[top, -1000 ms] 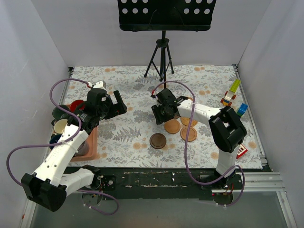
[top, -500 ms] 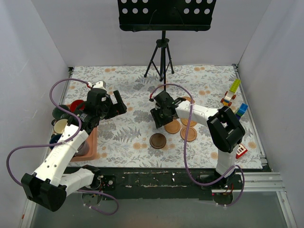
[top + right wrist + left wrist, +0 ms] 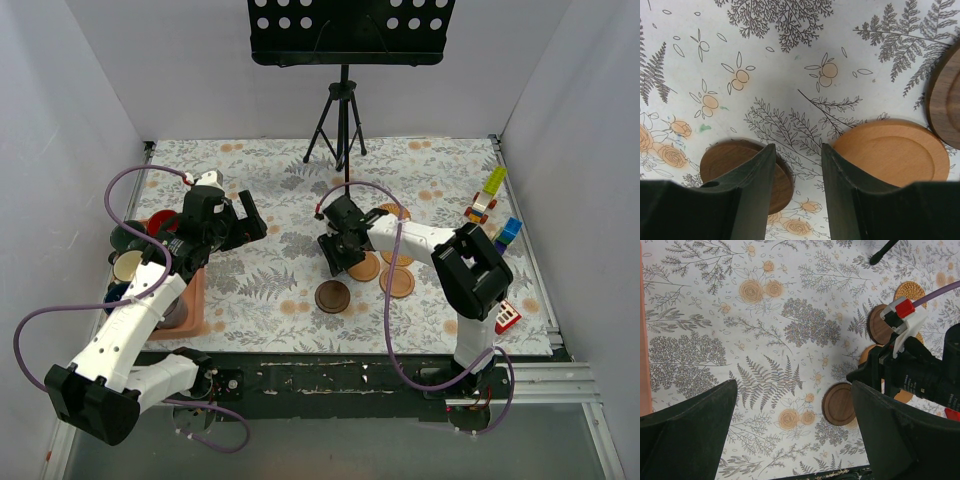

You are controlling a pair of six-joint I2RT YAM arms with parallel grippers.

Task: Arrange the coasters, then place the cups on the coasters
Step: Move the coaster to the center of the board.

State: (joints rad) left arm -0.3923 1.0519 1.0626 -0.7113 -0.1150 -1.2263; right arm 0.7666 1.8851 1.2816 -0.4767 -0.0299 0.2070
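Observation:
My right gripper (image 3: 796,150) hangs open low over the cloth with nothing between its fingers. A dark brown coaster (image 3: 720,162) lies half under its left finger, and an orange-brown coaster (image 3: 895,150) lies just right of its right finger. From above, that gripper (image 3: 338,260) sits between the dark brown coaster (image 3: 332,296) and the orange-brown one (image 3: 363,266). More coasters lie to the right, among them a second orange-brown one (image 3: 397,282). My left gripper (image 3: 243,222) is wide open and empty, above the cloth. The cups, among them a red (image 3: 160,224) and a cream one (image 3: 127,267), stand at the far left.
A salmon-pink tray (image 3: 192,300) lies along the left side by the cups. A black tripod (image 3: 340,125) stands at the back centre. Colourful toy blocks (image 3: 490,200) sit along the right edge. The left wrist view shows a rattan coaster (image 3: 910,290) and another dark brown coaster (image 3: 881,325).
My right gripper has shifted a little toward the near edge, closer to the dark brown coaster. The left arm and the coasters have not moved.

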